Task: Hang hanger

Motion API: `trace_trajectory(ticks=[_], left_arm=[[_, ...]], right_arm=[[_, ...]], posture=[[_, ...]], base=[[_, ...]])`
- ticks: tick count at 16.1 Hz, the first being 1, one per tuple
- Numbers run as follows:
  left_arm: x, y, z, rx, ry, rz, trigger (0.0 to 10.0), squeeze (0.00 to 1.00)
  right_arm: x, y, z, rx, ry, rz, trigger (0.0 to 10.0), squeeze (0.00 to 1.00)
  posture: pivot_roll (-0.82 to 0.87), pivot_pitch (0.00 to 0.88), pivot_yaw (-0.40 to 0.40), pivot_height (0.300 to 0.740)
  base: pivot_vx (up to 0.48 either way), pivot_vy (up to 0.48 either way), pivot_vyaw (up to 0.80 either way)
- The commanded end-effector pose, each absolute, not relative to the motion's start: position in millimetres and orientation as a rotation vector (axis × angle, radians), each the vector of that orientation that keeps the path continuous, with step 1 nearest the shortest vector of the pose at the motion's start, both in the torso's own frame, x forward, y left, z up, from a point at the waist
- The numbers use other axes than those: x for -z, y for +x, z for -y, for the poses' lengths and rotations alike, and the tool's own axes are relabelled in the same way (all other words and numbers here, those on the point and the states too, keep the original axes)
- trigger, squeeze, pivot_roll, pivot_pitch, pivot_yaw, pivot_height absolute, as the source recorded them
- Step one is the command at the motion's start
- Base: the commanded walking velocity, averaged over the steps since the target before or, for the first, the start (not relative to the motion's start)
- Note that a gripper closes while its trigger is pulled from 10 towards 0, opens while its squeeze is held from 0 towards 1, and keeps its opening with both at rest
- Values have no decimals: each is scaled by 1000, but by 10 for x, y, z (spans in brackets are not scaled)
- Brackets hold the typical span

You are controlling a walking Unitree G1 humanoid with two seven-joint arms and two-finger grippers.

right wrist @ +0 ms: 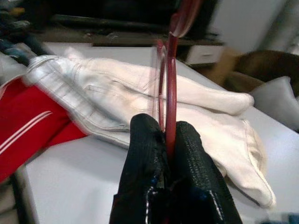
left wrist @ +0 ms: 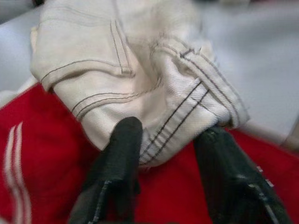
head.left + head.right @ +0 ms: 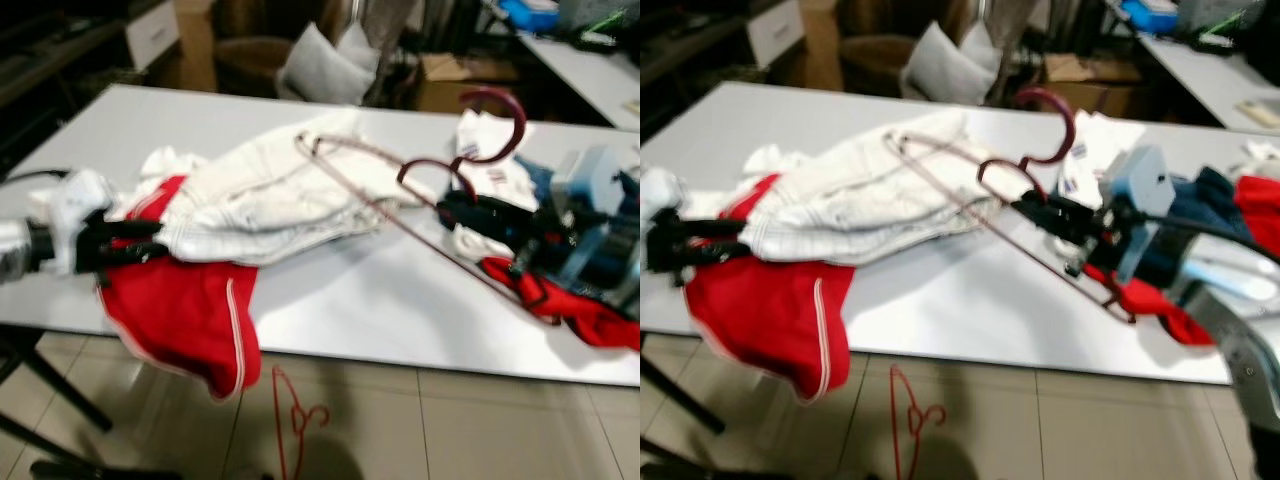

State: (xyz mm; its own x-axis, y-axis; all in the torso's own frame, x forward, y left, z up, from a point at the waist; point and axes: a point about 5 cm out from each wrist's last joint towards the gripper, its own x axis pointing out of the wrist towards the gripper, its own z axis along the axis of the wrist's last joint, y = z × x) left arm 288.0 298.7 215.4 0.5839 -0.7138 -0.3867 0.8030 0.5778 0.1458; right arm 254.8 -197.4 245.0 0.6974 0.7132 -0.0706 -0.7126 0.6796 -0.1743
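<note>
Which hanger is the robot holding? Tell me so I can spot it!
Look at the big white table with clothes piled on it. Over the white trousers, the right gripper pinches a dark red hanger tilted up off the table. The other red hanger is thinner and lies on the floor.

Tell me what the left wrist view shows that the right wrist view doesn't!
Left wrist view alone: the left gripper, its black fingers spread to either side of the folded hem of the white trousers, close enough to see the dark stitching.

Right wrist view alone: the right gripper with its fingers pressed together on the dark red hanger, plus the white table and dim furniture behind it.

Both: the white trousers and the red garment with white stripes lying under them.
</note>
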Motion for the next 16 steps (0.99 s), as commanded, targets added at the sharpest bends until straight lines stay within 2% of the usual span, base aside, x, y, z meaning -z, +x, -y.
trace_trajectory(ticks=[1,3,4,5,6,7,8,9,12,16], left_arm=[[-2509,2787,-2844,955,203,-135,10000,1000],[-2718,2782,-2706,922,114,28,10000,1000],[-2830,2874,-2558,851,60,153,10000,1000],[-2857,2908,-2480,833,42,190,10000,1000],[-2845,2990,-2238,791,-6,245,10000,941],[-2830,3011,-2137,775,-18,258,10000,616],[-2779,3036,-1999,739,-15,268,10000,216],[-2568,3088,-1751,636,-21,265,10000,0],[-2280,3059,-1538,517,-25,204,10000,0],[-1994,2950,-1421,434,24,127,10000,0]], right_arm=[[-2431,2607,1962,-714,-144,10,10000,0],[-2398,2662,1909,-627,-86,33,10000,0],[-2361,2686,1850,-575,-51,50,10000,0],[-2344,2692,1829,-553,-17,53,10000,0],[-2314,2702,1808,-466,30,70,10000,0],[-2303,2705,1808,-423,44,78,10000,0],[-2279,2699,1801,-370,75,83,10000,0],[-2166,2631,1710,-326,85,58,10000,0],[-2027,2552,1634,-253,35,17,10000,0],[-1978,2530,1685,-155,91,41,10000,0]], posture=[[-74,0,-15,740],[-66,0,-32,740],[-65,0,-34,740],[-65,0,-34,740],[-81,0,-29,740],[-81,0,-29,740],[-81,0,-29,740],[-98,0,-19,740],[-115,0,-16,740],[-123,0,-14,740]], base=[[0,0,0],[0,0,0],[0,0,0],[0,0,0],[0,0,0],[0,0,0],[0,0,0],[0,0,0],[0,0,0],[0,-285,-800]])
